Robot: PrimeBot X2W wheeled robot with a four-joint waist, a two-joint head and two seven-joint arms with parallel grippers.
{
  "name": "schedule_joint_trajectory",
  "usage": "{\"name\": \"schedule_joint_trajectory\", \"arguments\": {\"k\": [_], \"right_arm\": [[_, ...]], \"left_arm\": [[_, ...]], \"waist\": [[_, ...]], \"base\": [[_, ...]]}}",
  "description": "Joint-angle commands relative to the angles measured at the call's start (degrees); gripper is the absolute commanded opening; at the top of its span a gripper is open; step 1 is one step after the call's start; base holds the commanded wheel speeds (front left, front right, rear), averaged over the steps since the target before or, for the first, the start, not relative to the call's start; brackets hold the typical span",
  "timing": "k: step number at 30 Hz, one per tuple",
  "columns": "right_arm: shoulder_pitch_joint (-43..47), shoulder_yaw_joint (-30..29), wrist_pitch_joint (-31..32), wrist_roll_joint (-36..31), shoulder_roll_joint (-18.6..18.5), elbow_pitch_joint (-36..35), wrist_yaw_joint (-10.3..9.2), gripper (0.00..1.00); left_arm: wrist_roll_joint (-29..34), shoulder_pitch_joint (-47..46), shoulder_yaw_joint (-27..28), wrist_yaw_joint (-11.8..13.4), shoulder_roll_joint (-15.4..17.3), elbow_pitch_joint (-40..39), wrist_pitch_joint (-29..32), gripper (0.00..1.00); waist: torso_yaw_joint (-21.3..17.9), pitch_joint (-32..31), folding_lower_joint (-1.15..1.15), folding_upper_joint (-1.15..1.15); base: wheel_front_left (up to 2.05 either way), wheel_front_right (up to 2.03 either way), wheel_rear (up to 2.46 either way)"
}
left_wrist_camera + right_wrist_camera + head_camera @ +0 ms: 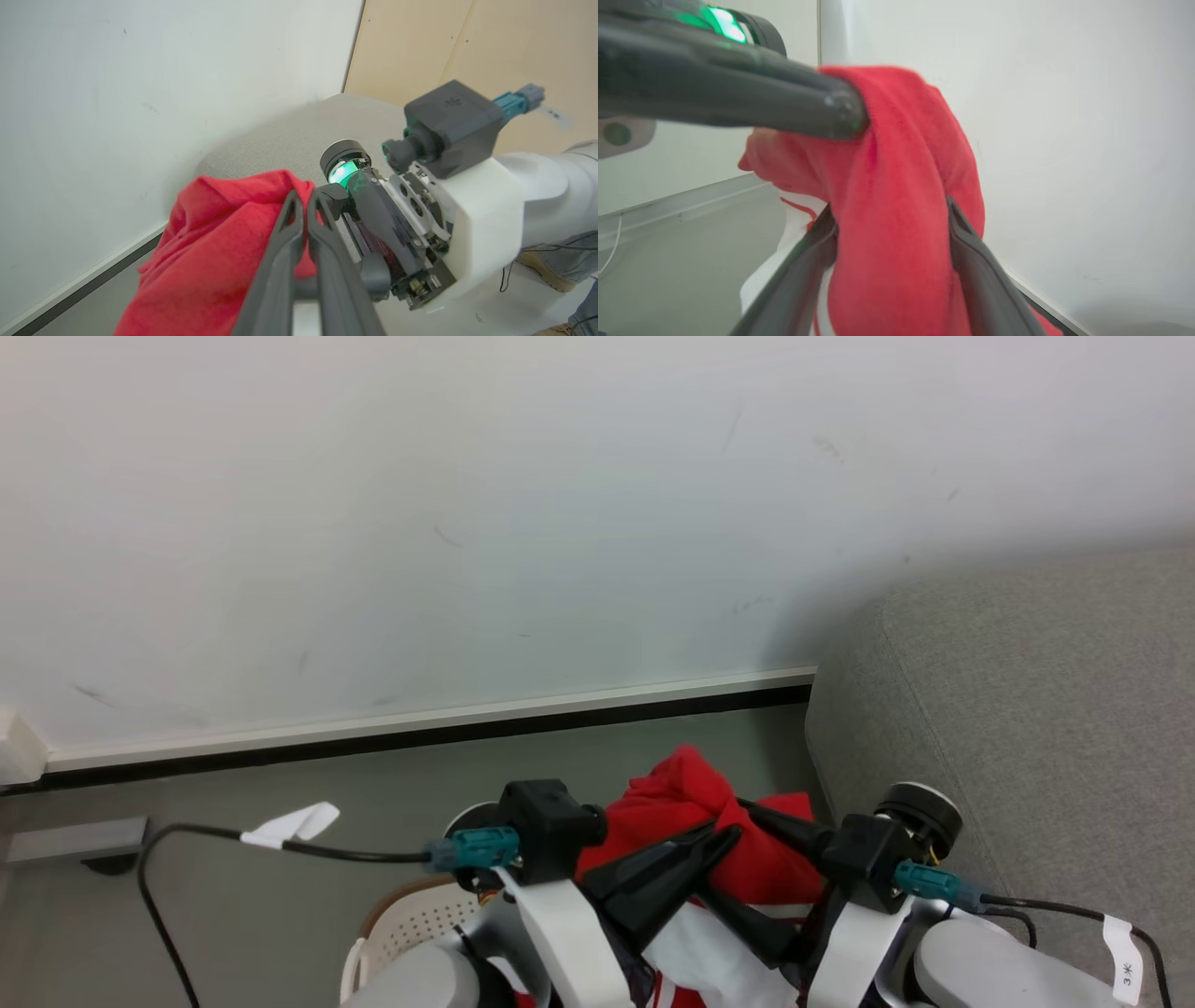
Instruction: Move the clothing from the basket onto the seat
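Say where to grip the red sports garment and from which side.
Take the bright red sports garment by its bunched top fold, from the robot's side, fingers level. Fabric gathers thick there, the rest hangs below; the left gripper pinches it there, the right gripper is open around it.

head looks down; both wrist cameras closely share the clothing (896, 196).

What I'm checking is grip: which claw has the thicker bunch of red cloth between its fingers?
The right claw: its fingers stand apart around a thick fold of the clothing. The left claw has fingers nearly touching, pinching a thin edge.
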Motion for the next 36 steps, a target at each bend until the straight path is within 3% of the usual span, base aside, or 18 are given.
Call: {"name": "schedule_joint_trajectory", "arguments": {"k": [1,6,7,9,10,17,19,20,21,28,36], "right_arm": [[-0.90,0.25,-0.37,0.29,-0.03,0.44,-0.12,1.00],[-1.44,2.61,-0.79,1.94,0.84,0.70,-0.12,1.00],[-1.55,2.50,-1.21,2.20,1.03,1.04,-0.12,0.75],[-1.54,2.38,-1.77,2.32,1.62,1.97,-0.12,0.15],[-1.36,2.32,-2.20,2.53,1.91,2.41,-0.12,0.00],[0.01,0.04,-4.78,2.60,3.26,3.98,-0.12,0.00],[0.46,-0.55,-5.26,2.40,3.18,4.12,-0.12,0.00],[0.60,-0.78,-5.22,2.32,3.02,4.14,-0.12,0.00],[0.76,-1.06,-5.36,2.31,2.82,4.18,-0.12,0.00],[2.40,-5.37,-5.86,1.18,0.56,3.74,-0.12,0.00],[5.61,-13.06,-6.13,-1.08,-2.67,1.35,-0.12,0.00]], "left_arm": [[-0.63,-0.72,-0.14,-0.29,0.19,-0.26,-0.19,0.00],[-1.74,-1.71,-0.98,-0.32,0.02,0.11,-0.70,0.00],[-1.88,-1.86,-1.13,-0.32,0.01,0.25,-0.89,0.00],[-2.16,-1.99,-1.36,-0.33,-0.03,0.42,-1.10,0.00],[-2.26,-2.04,-1.47,-0.34,-0.02,0.44,-1.19,0.00],[-1.63,-1.88,-0.85,0.68,0.42,1.22,-2.63,0.00],[-1.23,-1.49,-0.68,1.02,0.38,1.57,-3.33,0.46],[-0.93,-1.41,-0.67,1.17,0.44,1.79,-3.66,0.85],[-0.72,-1.26,-0.59,1.41,0.41,2.01,-3.98,1.00],[0.56,-0.53,0.52,3.25,0.01,3.35,-6.75,1.00],[2.06,1.83,-0.18,4.19,-0.74,6.59,-11.20,1.00]], "waist": [[-0.01,-0.02,0.00,0.00],[0.05,-0.16,0.00,0.00],[0.03,-0.15,0.00,0.00],[0.01,-0.12,0.00,0.00],[0.01,-0.11,0.00,0.00],[-0.05,-0.18,0.00,0.00],[-0.12,-0.20,0.00,0.00],[-0.14,-0.19,0.00,0.00],[-0.18,-0.17,0.00,0.00],[-1.15,0.24,0.00,0.00],[-5.25,0.88,0.00,0.00]], "base": [[0.00,0.00,0.00],[0.00,0.00,0.00],[0.00,0.00,0.00],[0.00,0.00,0.00],[0.00,0.00,0.00],[0.00,0.00,0.00],[0.00,0.00,0.00],[0.00,0.00,0.00],[0.00,0.00,0.00],[0.00,0.00,0.00],[0.00,0.00,0.00]]}}
